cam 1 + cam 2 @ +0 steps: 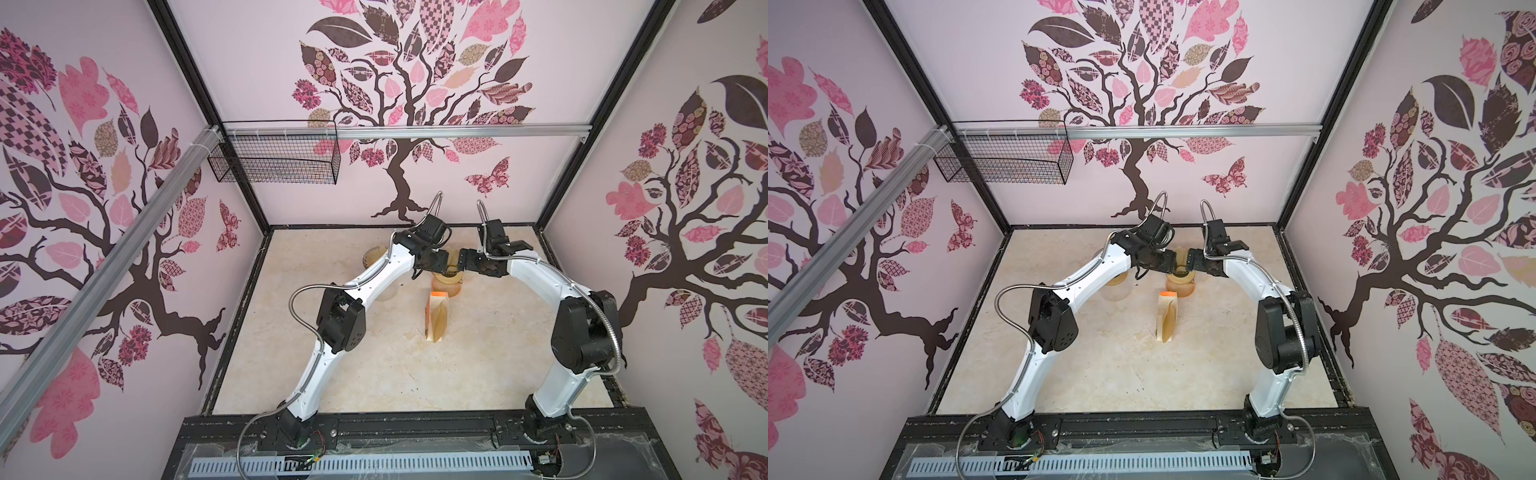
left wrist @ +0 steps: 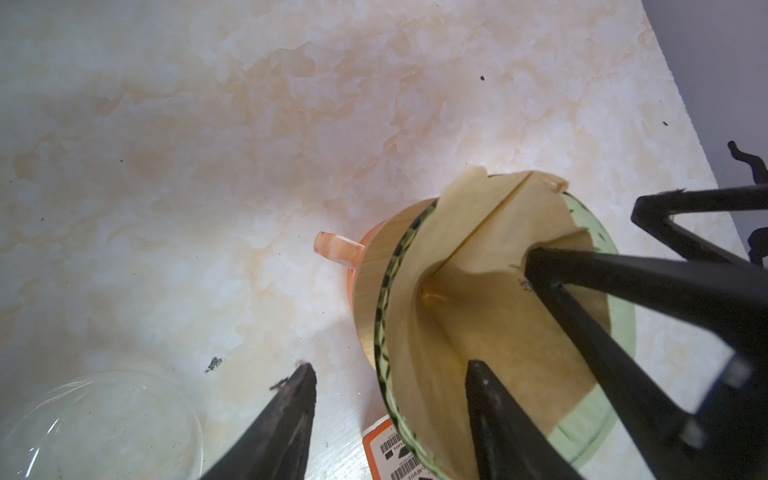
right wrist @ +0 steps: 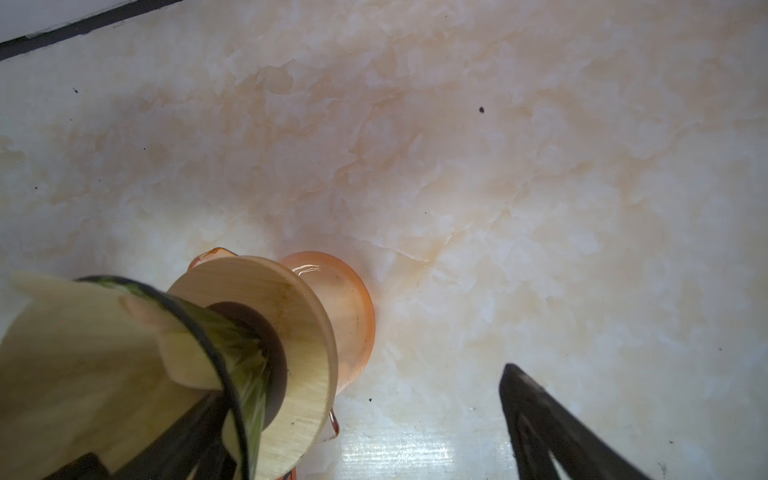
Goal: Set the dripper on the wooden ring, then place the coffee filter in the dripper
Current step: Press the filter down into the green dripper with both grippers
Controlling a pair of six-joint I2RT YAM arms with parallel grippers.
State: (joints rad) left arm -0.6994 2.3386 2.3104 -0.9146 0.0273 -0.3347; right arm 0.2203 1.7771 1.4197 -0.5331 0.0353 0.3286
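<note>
Filter was seen creased in dripper; left jaws & right jaws were found apart. Paper prob. needed to be pressed flat w/ light force.

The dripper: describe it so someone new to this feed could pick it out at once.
On the marble table, behind the upright filter pack, stands an orange glass carafe. The dripper is the green glass cone seated on it by a wooden collar, lined with a brown paper filter. The nearby glass vessel is clear, uncoloured and unlined.
</note>
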